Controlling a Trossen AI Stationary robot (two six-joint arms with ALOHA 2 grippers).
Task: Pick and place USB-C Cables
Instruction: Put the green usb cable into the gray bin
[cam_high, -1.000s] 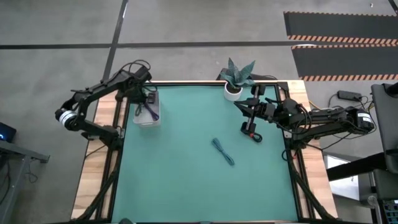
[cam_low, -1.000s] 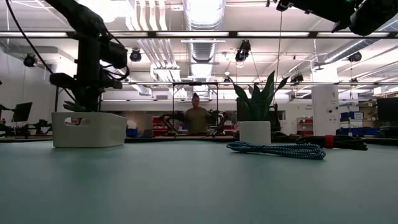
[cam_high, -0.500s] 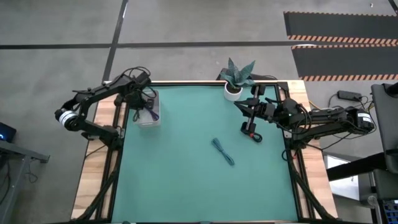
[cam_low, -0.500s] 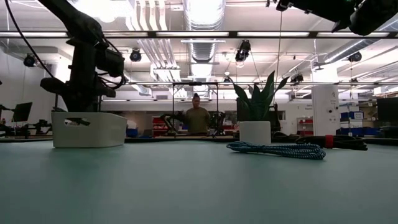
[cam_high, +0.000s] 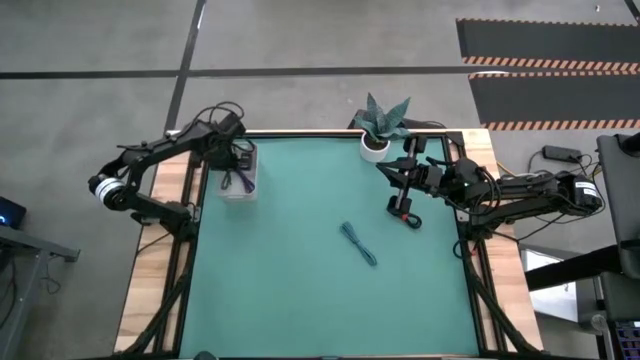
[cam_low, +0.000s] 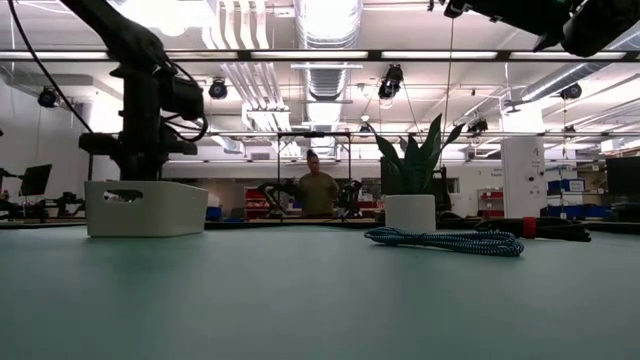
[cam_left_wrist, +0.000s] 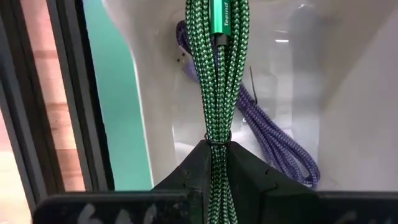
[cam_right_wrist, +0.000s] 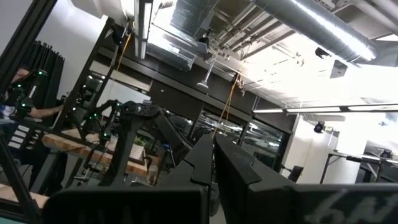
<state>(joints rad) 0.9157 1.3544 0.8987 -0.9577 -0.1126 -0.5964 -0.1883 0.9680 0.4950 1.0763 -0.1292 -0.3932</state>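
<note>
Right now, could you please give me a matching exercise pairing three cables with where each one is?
Things:
1. green braided cable
2. purple braided cable
3. teal-blue braided cable

Places:
A. lying in the white bin
B. on the open green mat
C. clamped in the left gripper

Pairs: 1-C, 2-A, 3-B

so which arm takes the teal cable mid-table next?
Right, probably. The right gripper is shut and empty, nearer the teal cable; the left gripper is shut on the green cable over the white bin.

Green table: bin, plant, apparently teal cable.
</note>
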